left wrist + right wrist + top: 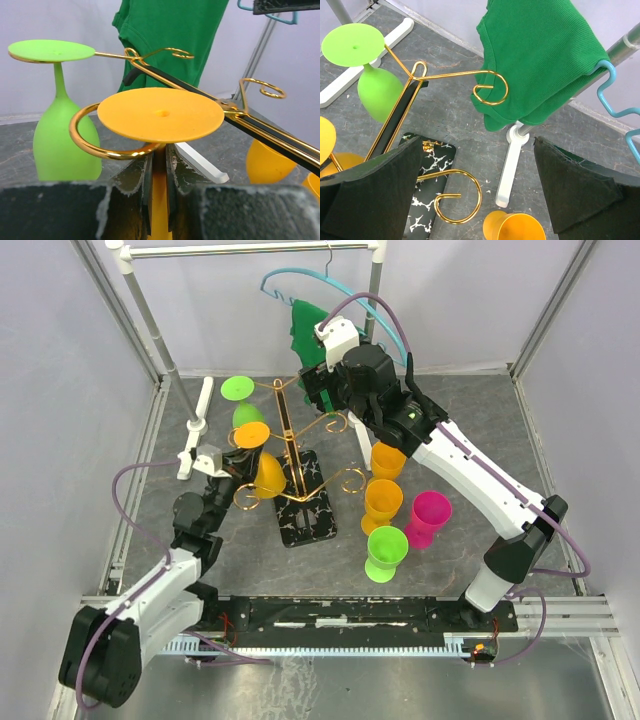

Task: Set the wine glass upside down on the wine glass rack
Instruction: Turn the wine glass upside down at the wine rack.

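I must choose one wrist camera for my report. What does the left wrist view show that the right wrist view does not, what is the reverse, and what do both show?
Only the left wrist view: the left gripper shut on the stem of the orange wine glass, whose foot lies over a gold loop of the wine glass rack. Only the right wrist view: the right gripper, open and empty, and the rack's black marbled base. Both: the green glass hanging upside down, the green garment, the rack's gold arms.
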